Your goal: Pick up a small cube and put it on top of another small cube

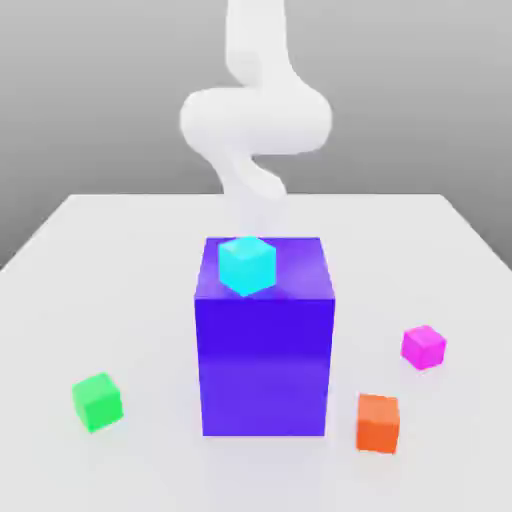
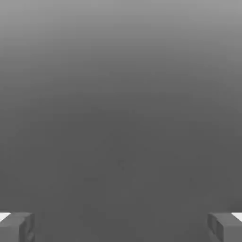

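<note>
From here the tool stands wide open with nothing in its grasp, and the magenta cube sits on the tabletop toward the exterior view's right — past the big blue block, nearer that camera than the arm.
</note>
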{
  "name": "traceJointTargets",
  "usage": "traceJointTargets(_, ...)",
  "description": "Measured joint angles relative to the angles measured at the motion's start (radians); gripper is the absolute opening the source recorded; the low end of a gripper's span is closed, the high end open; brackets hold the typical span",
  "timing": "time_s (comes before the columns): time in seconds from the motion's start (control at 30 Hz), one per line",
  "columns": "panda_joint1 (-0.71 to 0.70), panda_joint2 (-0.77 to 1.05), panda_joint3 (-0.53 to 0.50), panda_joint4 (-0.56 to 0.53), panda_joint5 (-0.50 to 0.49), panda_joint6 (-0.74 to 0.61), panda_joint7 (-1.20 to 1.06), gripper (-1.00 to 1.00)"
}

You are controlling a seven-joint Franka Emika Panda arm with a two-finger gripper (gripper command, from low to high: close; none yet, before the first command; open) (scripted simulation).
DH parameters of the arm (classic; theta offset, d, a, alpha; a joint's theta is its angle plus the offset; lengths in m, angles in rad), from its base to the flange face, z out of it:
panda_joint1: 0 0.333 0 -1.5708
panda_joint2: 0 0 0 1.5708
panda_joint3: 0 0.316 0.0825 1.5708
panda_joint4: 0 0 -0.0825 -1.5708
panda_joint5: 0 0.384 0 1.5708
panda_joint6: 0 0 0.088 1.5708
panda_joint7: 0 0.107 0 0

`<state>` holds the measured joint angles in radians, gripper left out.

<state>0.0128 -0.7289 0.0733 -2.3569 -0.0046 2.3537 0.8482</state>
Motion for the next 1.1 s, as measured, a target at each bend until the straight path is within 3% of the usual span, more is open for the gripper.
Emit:
traceJointTargets(0.5, 0.144, 0.526, 0.428, -0.38, -0.044, 0.377, 0.344, 0.0)
traceJointTargets(0.67, 0.261, 0.683, 0.53, -0.504, 0.0, 0.5, 0.415, 0.0)
traceJointTargets(0.8, 0.311, 0.756, 0.516, -0.519, -0.041, 0.556, 0.472, 0.0)
traceJointTargets(1.1, 0.435, 0.898, 0.3, -0.479, -0.33, 0.652, 0.689, 0.0)
